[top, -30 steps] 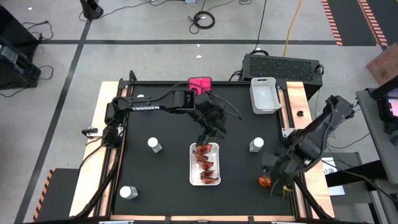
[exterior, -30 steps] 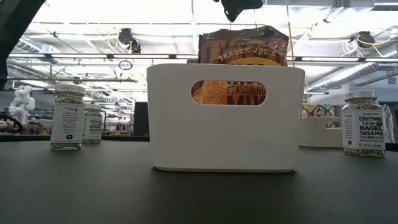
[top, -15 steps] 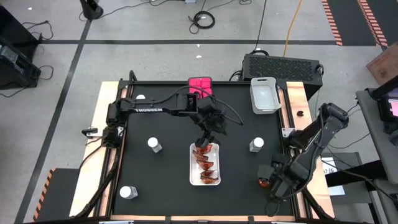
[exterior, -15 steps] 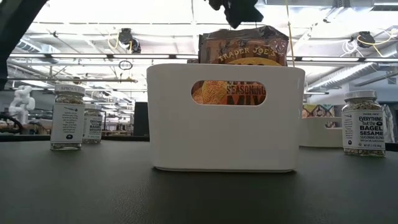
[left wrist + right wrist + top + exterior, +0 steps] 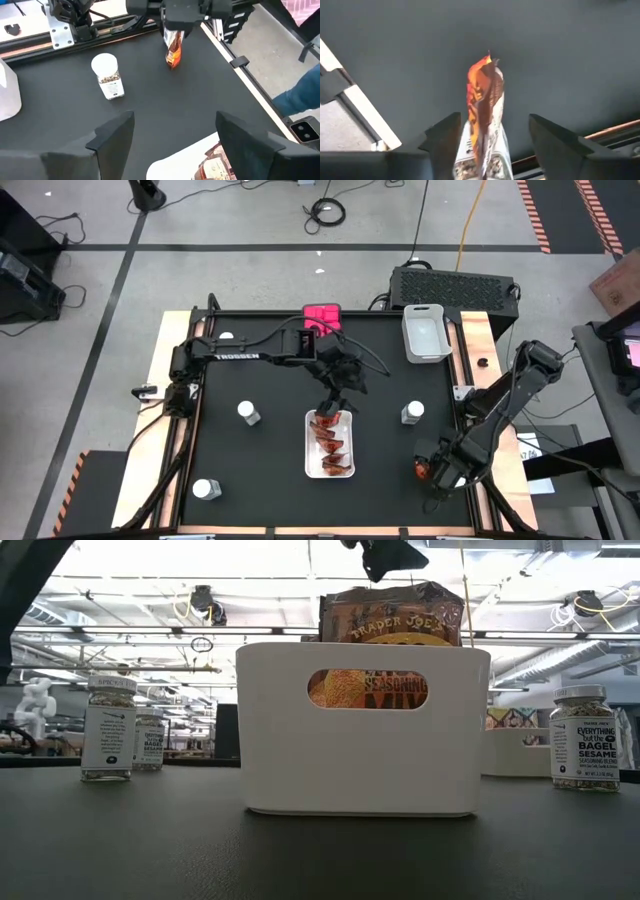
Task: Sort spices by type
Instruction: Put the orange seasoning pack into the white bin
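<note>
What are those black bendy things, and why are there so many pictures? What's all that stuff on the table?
They are two robot arms sorting spices. One picture looks down from above, one looks level across the table, two come from cameras on the arms' wrists. The left end effector hangs open and empty over a white tray of red-orange packets. The right end effector has its fingers apart on either side of another packet. Four white-capped jars and a pink box wait on the black table.
</note>
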